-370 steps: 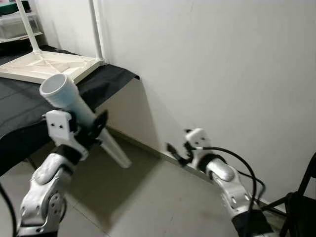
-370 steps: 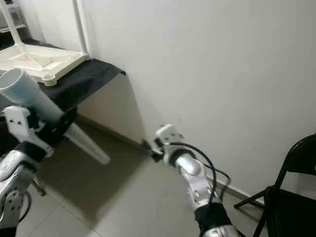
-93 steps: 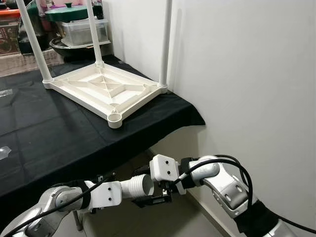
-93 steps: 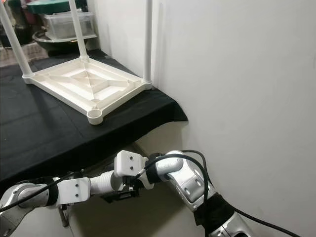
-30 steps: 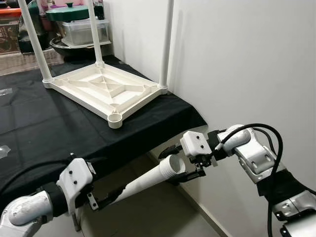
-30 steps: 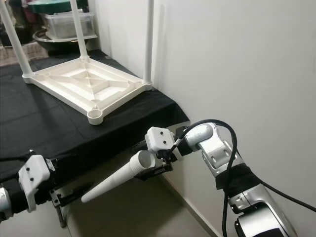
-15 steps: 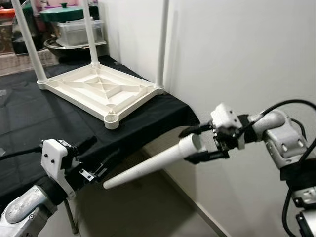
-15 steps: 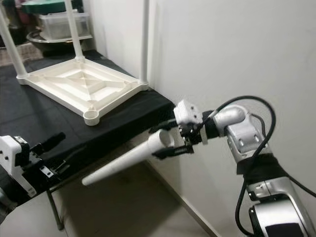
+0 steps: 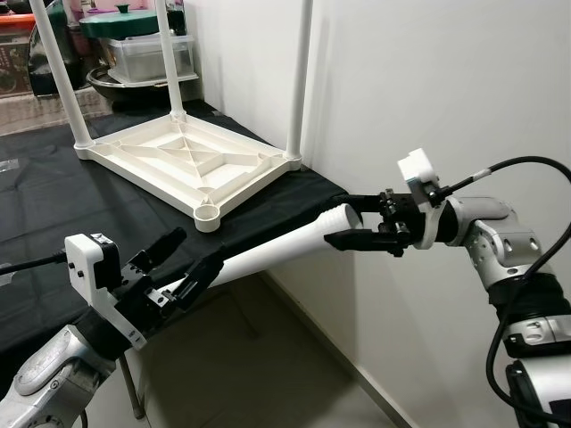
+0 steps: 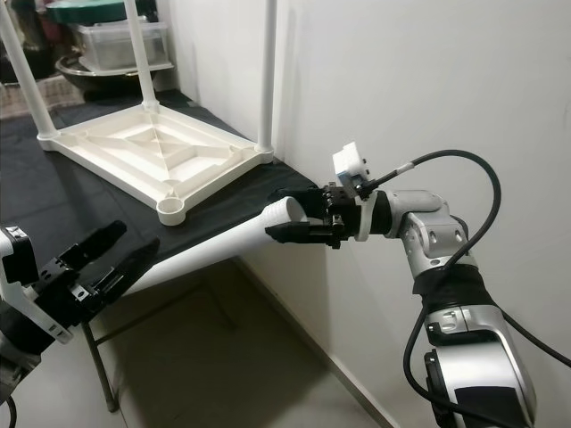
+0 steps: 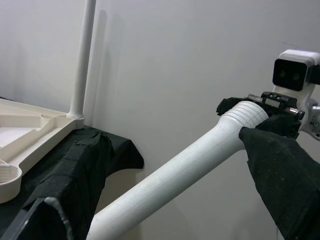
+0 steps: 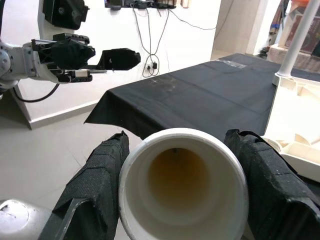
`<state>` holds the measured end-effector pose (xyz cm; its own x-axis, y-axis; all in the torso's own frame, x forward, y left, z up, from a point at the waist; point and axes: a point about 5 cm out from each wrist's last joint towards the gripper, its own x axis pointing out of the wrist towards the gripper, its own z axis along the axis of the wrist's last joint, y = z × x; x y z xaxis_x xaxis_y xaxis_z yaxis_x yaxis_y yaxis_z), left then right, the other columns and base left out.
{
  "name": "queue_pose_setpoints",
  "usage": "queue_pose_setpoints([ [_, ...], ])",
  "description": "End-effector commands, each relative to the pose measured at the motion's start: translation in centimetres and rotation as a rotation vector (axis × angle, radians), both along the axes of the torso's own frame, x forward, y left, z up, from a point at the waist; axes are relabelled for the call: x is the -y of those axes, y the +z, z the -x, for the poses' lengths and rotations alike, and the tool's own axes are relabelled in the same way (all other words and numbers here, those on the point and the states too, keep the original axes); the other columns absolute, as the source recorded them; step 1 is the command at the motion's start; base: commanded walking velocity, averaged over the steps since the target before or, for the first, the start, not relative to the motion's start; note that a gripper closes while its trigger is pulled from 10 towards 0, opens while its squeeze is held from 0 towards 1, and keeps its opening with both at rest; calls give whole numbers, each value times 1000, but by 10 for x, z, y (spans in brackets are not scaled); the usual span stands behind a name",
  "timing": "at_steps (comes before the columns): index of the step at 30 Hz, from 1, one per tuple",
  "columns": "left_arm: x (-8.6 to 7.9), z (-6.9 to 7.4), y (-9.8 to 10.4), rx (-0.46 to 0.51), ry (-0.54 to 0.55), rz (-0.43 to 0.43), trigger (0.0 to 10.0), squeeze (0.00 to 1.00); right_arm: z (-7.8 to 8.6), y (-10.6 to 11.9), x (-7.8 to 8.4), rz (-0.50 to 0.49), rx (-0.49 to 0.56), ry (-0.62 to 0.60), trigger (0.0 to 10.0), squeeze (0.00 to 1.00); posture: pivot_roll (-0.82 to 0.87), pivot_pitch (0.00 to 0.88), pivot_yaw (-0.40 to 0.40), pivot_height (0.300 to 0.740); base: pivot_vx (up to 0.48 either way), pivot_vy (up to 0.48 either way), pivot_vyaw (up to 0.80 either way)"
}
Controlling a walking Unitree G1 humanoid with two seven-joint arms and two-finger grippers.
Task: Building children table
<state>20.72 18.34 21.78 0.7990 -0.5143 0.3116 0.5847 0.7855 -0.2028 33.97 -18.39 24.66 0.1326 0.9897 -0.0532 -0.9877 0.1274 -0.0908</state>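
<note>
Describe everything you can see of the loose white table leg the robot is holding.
The table leg is a smooth white plastic-looking tube, tapering toward its far end. Its wide end is hollow, open and ribbed outside. The right gripper clamps that end. The leg slopes down toward the open left gripper, beside the black-clothed table.

Support: table under black cloth | On it: upturned white children's table top, near the wall-side corner, three legs upright, front socket vacant
</note>
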Motion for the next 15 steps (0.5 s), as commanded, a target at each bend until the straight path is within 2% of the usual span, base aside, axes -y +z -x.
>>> queue_pose_setpoints([
  [1,3,2,0,-11,-14,13,10000,0,-2,12,3,-54,20,0,0,0,-13,0,-62,740,0,0,0],
  [8,4,3,0,-38,-30,41,10000,0,-8,13,11,-161,-52,-33,0,0,-6,0,-59,740,0,0,0],
  [15,5,4,-1,-54,-35,40,10000,0,-6,2,9,-119,-76,2,0,0,0,0,-59,740,0,0,0],
])
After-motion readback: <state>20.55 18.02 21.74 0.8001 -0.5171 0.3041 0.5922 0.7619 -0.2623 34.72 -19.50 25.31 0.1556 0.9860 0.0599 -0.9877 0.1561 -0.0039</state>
